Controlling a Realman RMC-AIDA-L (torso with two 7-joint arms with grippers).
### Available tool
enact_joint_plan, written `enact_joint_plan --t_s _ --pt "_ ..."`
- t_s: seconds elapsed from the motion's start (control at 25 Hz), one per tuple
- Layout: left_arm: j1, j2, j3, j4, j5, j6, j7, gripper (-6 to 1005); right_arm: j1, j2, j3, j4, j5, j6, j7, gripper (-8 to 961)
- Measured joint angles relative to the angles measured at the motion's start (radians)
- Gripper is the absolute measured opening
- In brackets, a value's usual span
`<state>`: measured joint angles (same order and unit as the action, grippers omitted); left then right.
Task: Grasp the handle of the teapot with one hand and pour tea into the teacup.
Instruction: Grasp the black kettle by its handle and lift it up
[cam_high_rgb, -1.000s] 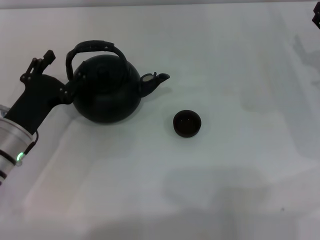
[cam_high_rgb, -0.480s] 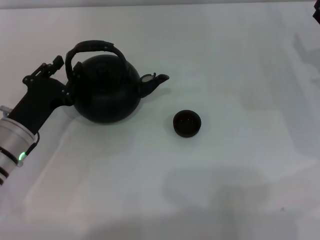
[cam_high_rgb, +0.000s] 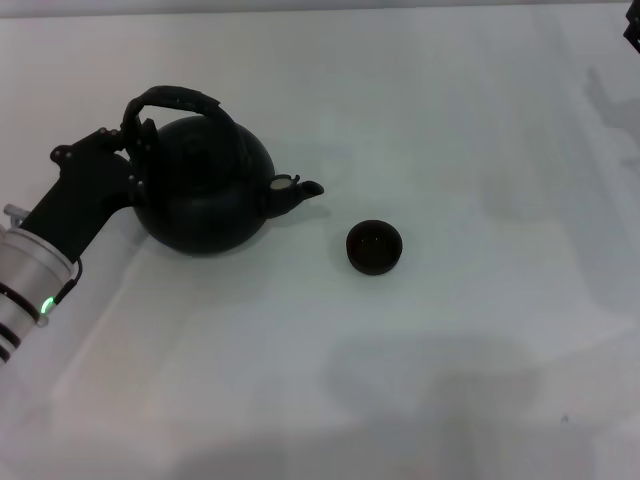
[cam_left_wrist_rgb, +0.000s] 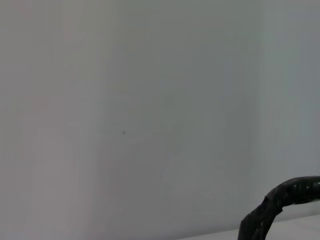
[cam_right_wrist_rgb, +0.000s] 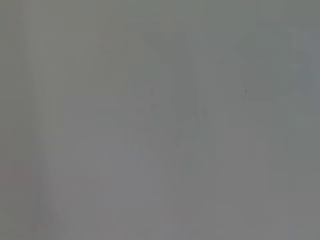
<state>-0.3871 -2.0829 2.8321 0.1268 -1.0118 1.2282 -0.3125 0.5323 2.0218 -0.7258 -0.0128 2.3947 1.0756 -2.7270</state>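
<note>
**Left claw on teapot handle, pot tipped toward the cup**

Left gripper (cam_high_rgb: 128, 150) sits at the left foot of the handle (cam_high_rgb: 170, 100), at the far-left part of the white table (cam_high_rgb: 450, 380). Fingers look clamped on the handle's left end, but dark claw against dark handle makes the contact hard to read. Treating it as closed on the handle.

Teapot (cam_high_rgb: 200, 190) is at left of centre, body leaning right, spout (cam_high_rgb: 295, 190) dipped and pointing right toward the teacup (cam_high_rgb: 374, 247). Can't tell whether the pot base touches the table.

Teacup stands upright, right of and a bit nearer than the spout tip. Clear gap between them, no contact. The spout isn't over the cup. Cup contents not readable.

Left wrist view: only a curved piece of the handle (cam_left_wrist_rgb: 280, 200) at one corner, the rest plain pale surface.

Right gripper (cam_high_rgb: 632, 35): just a dark sliver at the far-right edge of the head view. Can't tell its state. Right wrist view shows a blank grey surface only.
</note>
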Motion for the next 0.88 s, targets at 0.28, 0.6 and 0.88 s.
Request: enact_joint_plan --t_s 0.28,0.6,0.88 --pt "-0.016 0.004 -0.002 -0.001 -0.001 0.008 0.000 124 0.001 0.000 -0.008 0.001 -0.001 -0.001 0.002 865" --pt "-0.058 0.012 0.002 -0.055 0.003 0.119 -0.011 125 0.002 0.000 -0.009 0.001 0.000 -0.005 0.007 865" --pt "-0.119 0.014 0.009 -0.115 0.053 0.176 -0.024 125 0.000 0.000 -0.009 0.004 -0.001 -0.006 0.010 865"
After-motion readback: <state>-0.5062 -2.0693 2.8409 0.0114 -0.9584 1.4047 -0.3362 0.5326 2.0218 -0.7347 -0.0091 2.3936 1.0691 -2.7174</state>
